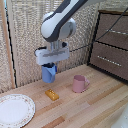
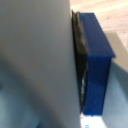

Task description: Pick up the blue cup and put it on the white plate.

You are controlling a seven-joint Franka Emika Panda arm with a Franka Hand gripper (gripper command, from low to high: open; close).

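The fingers (image 1: 49, 66) are closed on the blue cup (image 1: 48, 73), which hangs well clear of the table (image 1: 95, 107), its base well above the wood. In the wrist view the cup's blue wall (image 2: 97, 65) sits pressed right against a dark finger pad (image 2: 79, 60), so the grasp looks firm. By that showing the pick-up is done. What is left is the carry and the set-down: the white plate (image 1: 15, 110) lies well apart from the cup, at the exterior view's left, near the front edge, with nothing on it.

In front of the cup lies a small yellow block (image 1: 52, 94), and a pink mug (image 1: 78, 83) stands upright to the exterior view's right of it; neither touches the cup.

The table is pale wooden planks. Behind it hangs a woven, reed-like screen (image 1: 25, 40), and at the exterior view's right stands a dark brown drawer unit (image 1: 112, 42) with metal handles
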